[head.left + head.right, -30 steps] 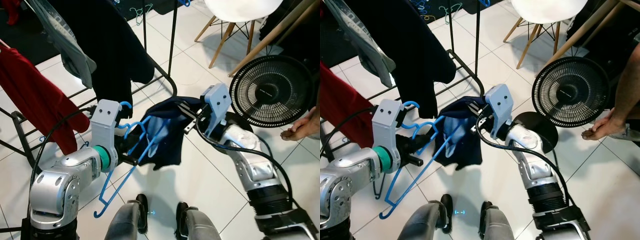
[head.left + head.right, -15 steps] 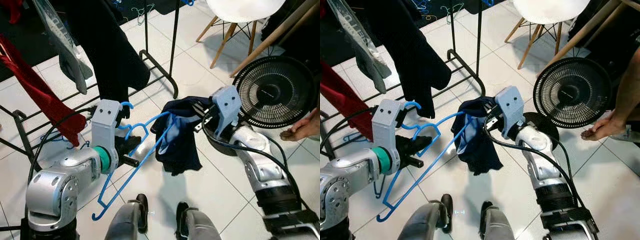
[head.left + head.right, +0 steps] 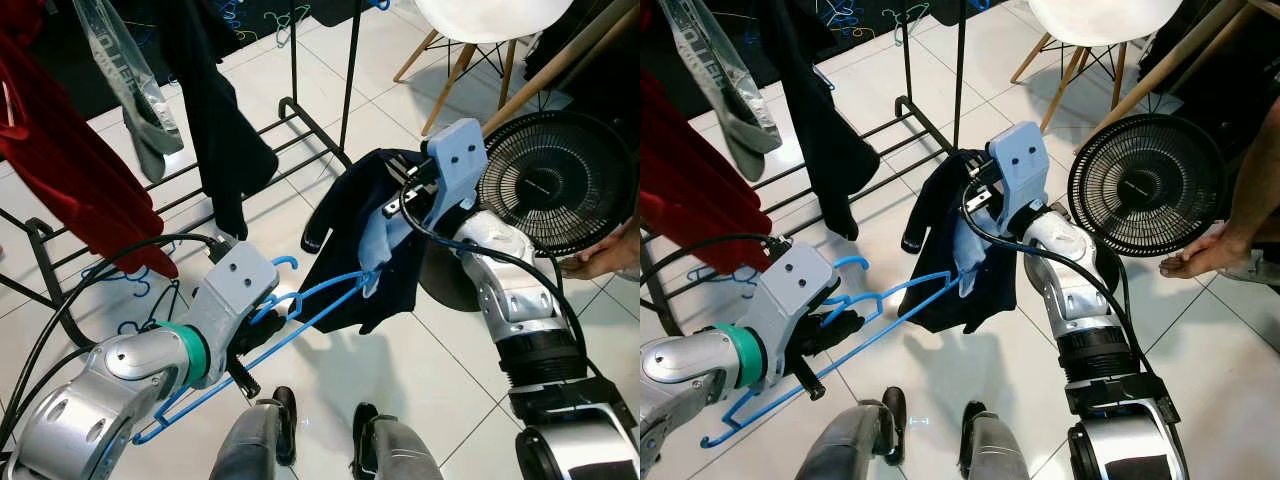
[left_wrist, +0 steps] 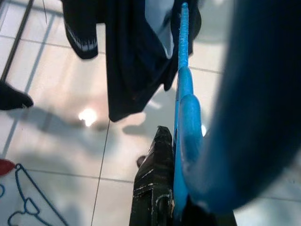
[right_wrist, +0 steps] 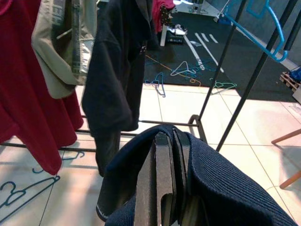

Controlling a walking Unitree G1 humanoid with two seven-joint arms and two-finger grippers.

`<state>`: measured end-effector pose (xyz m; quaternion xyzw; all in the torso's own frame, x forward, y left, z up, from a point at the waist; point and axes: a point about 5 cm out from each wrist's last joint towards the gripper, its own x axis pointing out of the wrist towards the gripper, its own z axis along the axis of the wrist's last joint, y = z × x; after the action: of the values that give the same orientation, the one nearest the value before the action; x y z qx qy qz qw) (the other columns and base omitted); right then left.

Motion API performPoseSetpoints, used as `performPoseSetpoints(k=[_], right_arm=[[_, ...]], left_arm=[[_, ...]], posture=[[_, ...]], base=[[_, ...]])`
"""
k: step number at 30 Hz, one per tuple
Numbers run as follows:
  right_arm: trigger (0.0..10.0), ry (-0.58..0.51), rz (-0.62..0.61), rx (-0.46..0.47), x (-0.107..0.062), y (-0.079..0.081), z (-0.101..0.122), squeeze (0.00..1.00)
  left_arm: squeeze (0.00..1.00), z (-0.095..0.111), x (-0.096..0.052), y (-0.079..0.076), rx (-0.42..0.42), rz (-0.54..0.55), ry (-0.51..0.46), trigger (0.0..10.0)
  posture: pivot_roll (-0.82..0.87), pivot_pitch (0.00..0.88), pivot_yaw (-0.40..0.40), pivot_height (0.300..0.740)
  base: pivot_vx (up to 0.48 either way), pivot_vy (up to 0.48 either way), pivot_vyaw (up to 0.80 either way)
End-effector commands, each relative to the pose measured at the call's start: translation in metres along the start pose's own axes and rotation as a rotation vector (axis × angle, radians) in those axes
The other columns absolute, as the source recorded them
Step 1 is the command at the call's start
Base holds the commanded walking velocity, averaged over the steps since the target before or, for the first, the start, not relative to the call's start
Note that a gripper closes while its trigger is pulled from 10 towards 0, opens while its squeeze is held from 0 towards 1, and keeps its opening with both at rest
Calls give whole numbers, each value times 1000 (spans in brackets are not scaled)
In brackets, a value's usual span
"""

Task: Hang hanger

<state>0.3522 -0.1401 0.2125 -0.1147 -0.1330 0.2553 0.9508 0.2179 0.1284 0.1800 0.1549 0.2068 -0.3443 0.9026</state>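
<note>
A blue plastic hanger (image 3: 300, 310) lies nearly level in front of me, its far end pushed into a dark navy garment (image 3: 345, 230). My left gripper (image 3: 250, 335) is shut on the hanger near its hook; in the left wrist view the hanger (image 4: 183, 94) runs along a black finger (image 4: 153, 183). My right gripper (image 3: 405, 195) is shut on the garment's top edge, holding it up so it hangs free above the floor. The right wrist view has the black fingers (image 5: 162, 179) pinched together over the navy fabric (image 5: 225, 188).
A black clothes rack (image 3: 300, 110) stands ahead left, carrying a red garment (image 3: 70, 170), a grey one (image 3: 135, 90) and a black one (image 3: 215, 120). A black fan (image 3: 555, 180), a white chair (image 3: 480, 20) and a person's bare foot are on the right. Loose hangers (image 3: 120, 290) lie on the floor.
The right gripper has raised the navy garment higher and farther from me. The left arm has turned and tipped the hanger flatter, its end now inside the garment.
</note>
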Motion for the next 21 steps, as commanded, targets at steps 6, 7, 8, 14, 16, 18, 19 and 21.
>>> performPoseSetpoints(k=[6, 7, 8, 14, 16, 18, 19, 21], right_arm=[[10000, -20, 2, 16, -2, 4, -1, 0], [10000, -19, 4, 18, -1, 4, -1, 0], [10000, -16, 7, 18, -2, 5, -2, 0], [10000, -12, 11, 21, 0, 8, -4, 0], [10000, -12, 11, 21, 0, 8, -4, 0], [10000, -16, 17, 27, 1, 11, -4, 0], [10000, -16, 17, 27, 1, 11, -4, 0], [10000, -21, 27, 35, 3, 15, -3, 0]], left_arm=[[0, 2, 7, 6, -74, 74, -12, 10000], [0, 2, 8, 8, -99, 91, -14, 10000], [0, 3, 9, 9, -155, 103, -19, 10000], [0, 9, 12, 9, -368, 80, -41, 10000], [0, 9, 12, 9, -368, 80, -41, 10000], [0, 13, 15, 8, -441, 62, -55, 10000], [0, 13, 15, 8, -441, 62, -55, 10000], [0, 15, 17, 7, -477, 58, -61, 10000]], posture=[[23, 184, 72, 740], [23, 184, 72, 740], [25, 183, 72, 740], [29, 182, 73, 740], [29, 182, 73, 740], [29, 182, 73, 740], [29, 182, 73, 740], [29, 181, 75, 740]], base=[[0, 0, 0], [0, 0, 0], [0, 0, 0], [0, 0, 0], [0, 0, 0], [0, 0, 0], [0, 0, 0], [0, 0, 0]])
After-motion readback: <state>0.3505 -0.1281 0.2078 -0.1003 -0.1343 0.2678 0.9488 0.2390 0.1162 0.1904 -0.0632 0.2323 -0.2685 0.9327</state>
